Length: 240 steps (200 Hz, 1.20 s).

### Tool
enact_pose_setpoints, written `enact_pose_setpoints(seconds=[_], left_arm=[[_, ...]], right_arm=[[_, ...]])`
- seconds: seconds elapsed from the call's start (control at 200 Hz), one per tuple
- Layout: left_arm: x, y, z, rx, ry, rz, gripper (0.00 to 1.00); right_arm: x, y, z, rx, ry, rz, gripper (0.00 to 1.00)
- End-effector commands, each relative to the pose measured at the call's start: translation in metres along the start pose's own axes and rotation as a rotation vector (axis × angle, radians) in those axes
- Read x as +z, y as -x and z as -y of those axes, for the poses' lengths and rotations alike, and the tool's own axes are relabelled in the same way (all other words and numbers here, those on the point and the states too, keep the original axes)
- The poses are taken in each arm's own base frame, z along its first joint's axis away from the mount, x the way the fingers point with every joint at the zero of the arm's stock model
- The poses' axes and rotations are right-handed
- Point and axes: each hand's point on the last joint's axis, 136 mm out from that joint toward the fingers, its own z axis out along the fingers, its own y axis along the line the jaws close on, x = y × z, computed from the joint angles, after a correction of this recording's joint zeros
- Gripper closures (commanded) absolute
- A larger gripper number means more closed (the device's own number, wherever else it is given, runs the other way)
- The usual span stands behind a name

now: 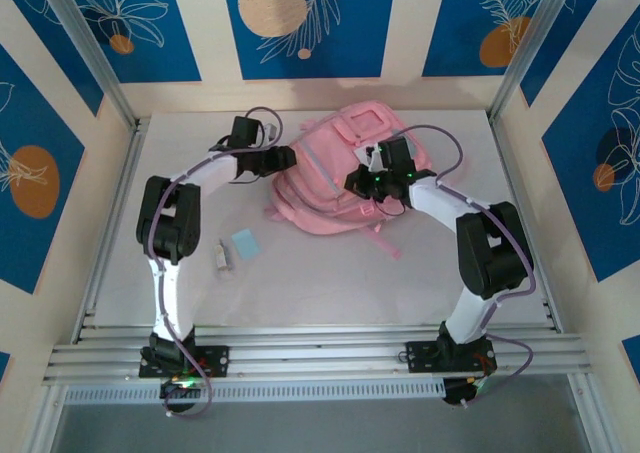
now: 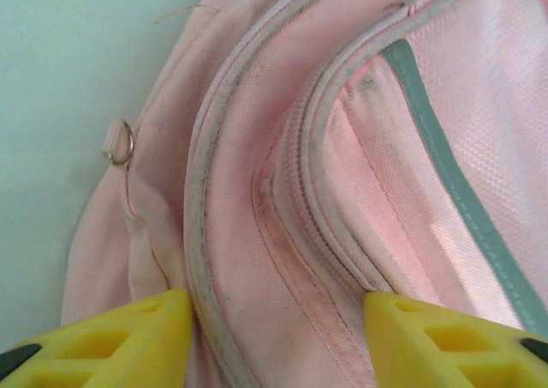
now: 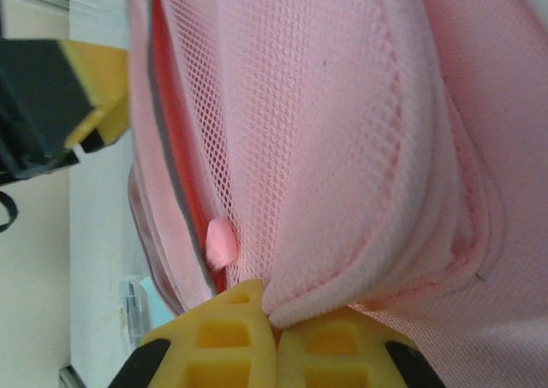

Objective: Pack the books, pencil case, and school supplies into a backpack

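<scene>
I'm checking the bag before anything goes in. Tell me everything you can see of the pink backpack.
The backpack lies on the table, far middle: pink woven fabric, grey-blue trim, pale piping, a padded mesh panel, a small metal ring at one side. The right hand is shut on a fold of its padded edge; the left hand straddles a piped seam, jaws apart.

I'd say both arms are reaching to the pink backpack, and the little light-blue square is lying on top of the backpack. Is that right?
Not quite. The light-blue square is not on the backpack. It lies on the table, off the bag's left side, near a small white piece. The top external view shows this. The rest is right.
</scene>
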Motion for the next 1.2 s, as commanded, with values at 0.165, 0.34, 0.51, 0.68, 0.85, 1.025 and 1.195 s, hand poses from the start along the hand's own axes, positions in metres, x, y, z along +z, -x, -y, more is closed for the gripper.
enact_pose_setpoints(seconds=[0.165,0.34,0.51,0.68,0.85,1.025,1.195], left_arm=[[-0.071,-0.033,0.073,0.192,-0.067,0.006,0.41],[-0.085,-0.088,0.091,0.271,-0.019,-0.079,0.43],[-0.068,-0.131,0.098,0.268,0.039,-0.153,0.45],[-0.044,-0.148,0.091,0.273,0.130,-0.152,0.49],[-0.024,-0.152,0.084,0.301,0.190,-0.139,0.50],[-0.002,-0.151,0.075,0.281,0.205,-0.110,0.52],[0.009,-0.141,0.083,0.277,0.185,-0.073,0.65]], right_arm=[[0.012,-0.003,-0.042,0.116,0.075,0.067,1.00],[0.016,-0.003,-0.034,0.225,0.020,0.103,1.00],[0.017,-0.010,-0.039,0.247,0.031,0.106,1.00],[0.018,-0.015,-0.040,0.254,0.047,0.088,1.00],[0.017,-0.020,-0.039,0.273,0.068,0.079,1.00],[0.018,-0.024,-0.043,0.278,0.103,0.055,1.00],[0.019,-0.027,-0.043,0.281,0.115,0.037,1.00]])
